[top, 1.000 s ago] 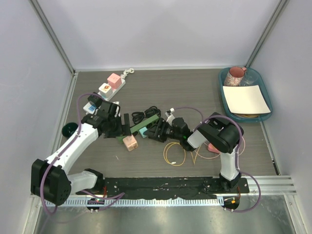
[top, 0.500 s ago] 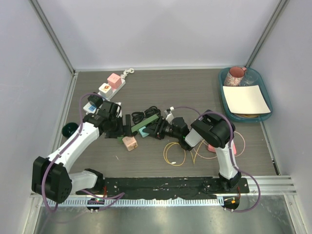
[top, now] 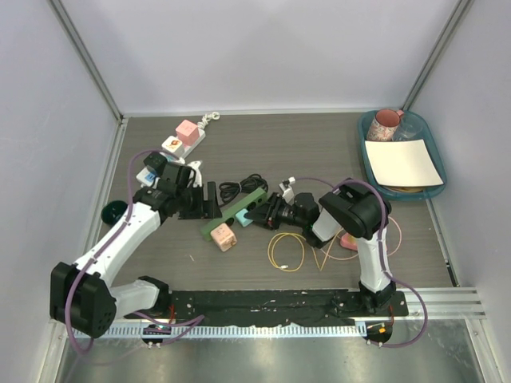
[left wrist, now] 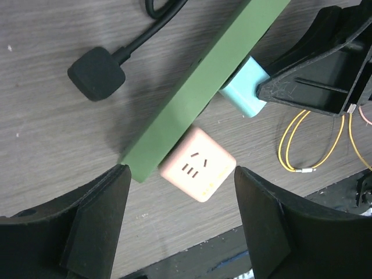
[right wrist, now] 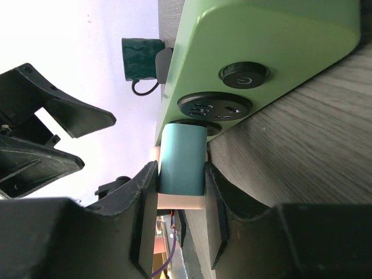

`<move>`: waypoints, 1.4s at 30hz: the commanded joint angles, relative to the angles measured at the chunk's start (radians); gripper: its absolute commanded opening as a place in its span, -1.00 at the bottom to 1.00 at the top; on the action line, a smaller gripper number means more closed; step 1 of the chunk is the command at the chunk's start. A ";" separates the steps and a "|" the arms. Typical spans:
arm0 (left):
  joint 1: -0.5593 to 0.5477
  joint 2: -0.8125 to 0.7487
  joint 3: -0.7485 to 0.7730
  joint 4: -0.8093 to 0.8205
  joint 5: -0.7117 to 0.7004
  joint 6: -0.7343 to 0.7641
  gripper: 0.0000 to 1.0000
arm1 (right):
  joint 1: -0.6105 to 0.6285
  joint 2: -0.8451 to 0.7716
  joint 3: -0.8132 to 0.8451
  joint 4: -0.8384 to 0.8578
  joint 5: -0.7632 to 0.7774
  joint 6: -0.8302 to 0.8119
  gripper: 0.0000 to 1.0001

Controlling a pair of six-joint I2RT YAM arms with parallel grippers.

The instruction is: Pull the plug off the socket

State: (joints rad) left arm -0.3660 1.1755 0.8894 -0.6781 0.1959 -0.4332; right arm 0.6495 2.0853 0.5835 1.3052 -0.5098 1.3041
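From above, the strip [top: 233, 214] and its pink cube [top: 224, 237] have slid right, following the right gripper [top: 262, 214]. The teal plug [top: 242, 218] therefore probably remains seated. The left gripper [top: 209, 201] hovers by the strip's left end.

At the left wrist, its fingers [left wrist: 96, 221] are spread wide, touching nothing.

At the right wrist, the low, level fingers [right wrist: 142, 203] clamp the plug [right wrist: 182, 160] at its socket.

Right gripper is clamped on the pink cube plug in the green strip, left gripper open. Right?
No. The right wrist view shows the right gripper clamped on the teal plug in the green strip, not the pink cube; left gripper open.
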 commanded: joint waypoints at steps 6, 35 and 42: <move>-0.030 0.096 0.075 0.111 0.059 0.228 0.49 | -0.036 -0.128 -0.002 -0.015 -0.137 -0.144 -0.85; -0.086 0.365 0.111 0.155 0.128 0.287 0.36 | -0.036 -0.200 0.042 -0.147 -0.173 -0.190 -0.85; -0.108 0.384 0.106 0.141 0.111 0.301 0.35 | -0.037 -0.220 0.049 -0.167 -0.180 -0.193 -0.85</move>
State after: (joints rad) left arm -0.4599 1.5475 0.9833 -0.5346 0.3233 -0.1558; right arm 0.6132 1.9362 0.5964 1.0664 -0.6567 1.1278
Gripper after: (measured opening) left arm 0.678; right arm 0.377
